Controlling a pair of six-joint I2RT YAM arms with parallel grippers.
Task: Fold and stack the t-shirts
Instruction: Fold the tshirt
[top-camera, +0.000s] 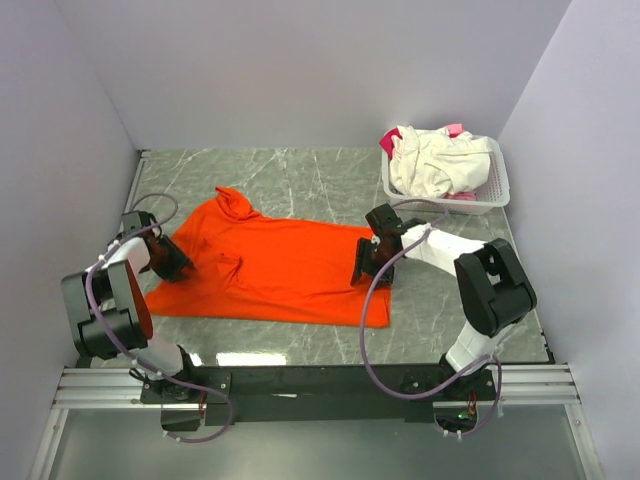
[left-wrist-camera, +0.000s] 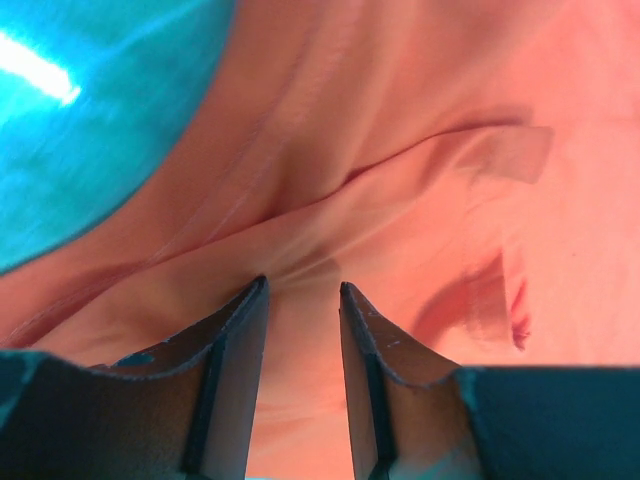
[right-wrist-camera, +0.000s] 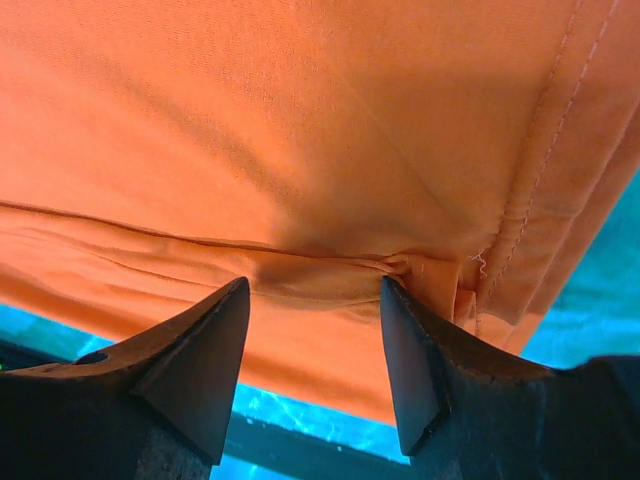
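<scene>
The orange t-shirt (top-camera: 270, 265) lies spread out in the middle of the table (top-camera: 300, 175), between the two arms. It is mostly flat, but one part bunches up in a lump at the far left corner.

The left gripper (left-wrist-camera: 303, 287) is down on the shirt's left edge. Its jaws are a little way apart, and wrinkles in the cloth run in toward the gap. The right gripper (right-wrist-camera: 312, 285) is down on the shirt's right edge, close to the sewn hem. Its jaws are wide apart with a small ridge of cloth between the tips. I think neither one has pinched the cloth tight yet.

Things could go wrong from here. The shirt is thin and floppy, so the jaws might catch only the top layer and leave the bottom one behind. The cloth might also slip out if the bite is too small. If one arm lifts before the other, the shirt could twist and the fold would come out crooked.

The cloth looks soft and smooth. The table looks like hard, shiny grey-green stone.

Far off on the right is a white plastic basket (top-camera: 495, 185) with slats. A crumpled white t-shirt (top-camera: 430, 165) and a pink t-shirt (top-camera: 388, 140) sit inside it.
</scene>
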